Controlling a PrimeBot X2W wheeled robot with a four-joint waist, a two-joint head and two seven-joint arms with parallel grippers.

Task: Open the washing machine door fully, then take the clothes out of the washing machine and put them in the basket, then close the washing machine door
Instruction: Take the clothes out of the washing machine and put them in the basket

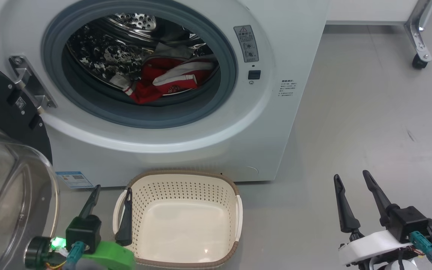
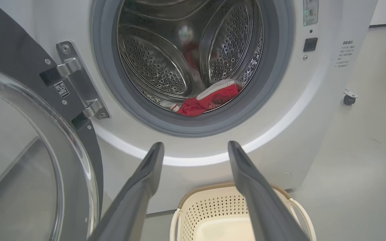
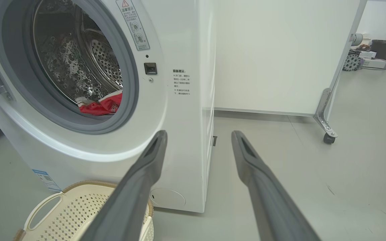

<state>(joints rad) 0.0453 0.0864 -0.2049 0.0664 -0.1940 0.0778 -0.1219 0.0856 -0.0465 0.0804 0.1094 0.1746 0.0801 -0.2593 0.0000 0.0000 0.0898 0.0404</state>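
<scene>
The white washing machine stands with its door swung wide to the left, glass bowl facing me. Red and white clothes lie low in the steel drum. The cream basket sits empty on the floor before the machine. My left gripper is open, its tips over the basket's left rim. My right gripper is open over bare floor to the machine's right, holding nothing.
A white panel on a castor leg stands at the back right. Grey floor stretches right of the machine. The door hinge juts at the opening's left edge.
</scene>
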